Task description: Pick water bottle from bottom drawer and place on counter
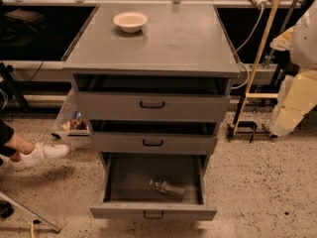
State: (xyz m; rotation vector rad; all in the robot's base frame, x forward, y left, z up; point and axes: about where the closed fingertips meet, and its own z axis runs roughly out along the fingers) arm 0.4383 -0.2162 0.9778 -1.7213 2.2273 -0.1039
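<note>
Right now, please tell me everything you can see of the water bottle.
The water bottle is small, of clear crinkled plastic, and lies on its side on the floor of the open bottom drawer, right of the middle, near the front panel. Nothing else touches it. Its label and cap are hard to make out. The end effector is far off at the right edge.

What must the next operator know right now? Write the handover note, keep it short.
Gripper: at the right edge of the view, beside the cabinet, well away from the drawers, not on the bottle.
Water bottle: lying on its side in the open bottom drawer, right of centre.
Counter: holds a bowl at back left.
Done: drawer is open.
Left: reach in, grasp the bottle, lift it, set it on the counter.
</note>
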